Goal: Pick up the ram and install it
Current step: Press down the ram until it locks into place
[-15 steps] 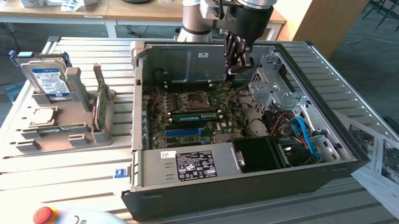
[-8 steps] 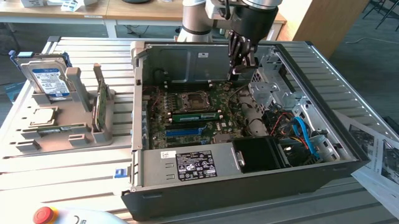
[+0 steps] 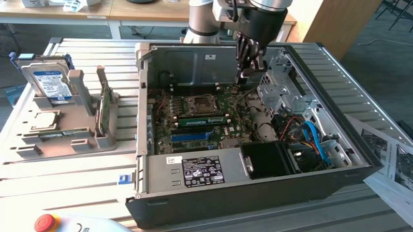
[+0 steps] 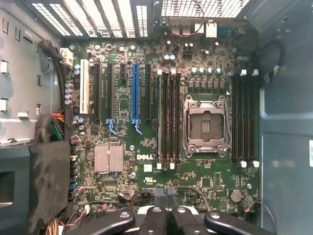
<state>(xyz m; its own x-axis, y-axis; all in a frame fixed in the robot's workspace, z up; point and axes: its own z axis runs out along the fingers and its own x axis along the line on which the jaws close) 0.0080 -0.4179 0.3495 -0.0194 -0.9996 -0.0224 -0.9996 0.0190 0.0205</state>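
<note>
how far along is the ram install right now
Done, by the look of it: the ram stands seated on the motherboard inside the open case. In hand: nothing. The gripper hangs shut and empty above the board. Left: little that shows, though whether the slot's end clips have latched cannot be told.

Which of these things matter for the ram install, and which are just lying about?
Job: ram, beside the CPU socket; gripper; memory slots.
Lying about: hard drive; green card; papers; red button.
</note>
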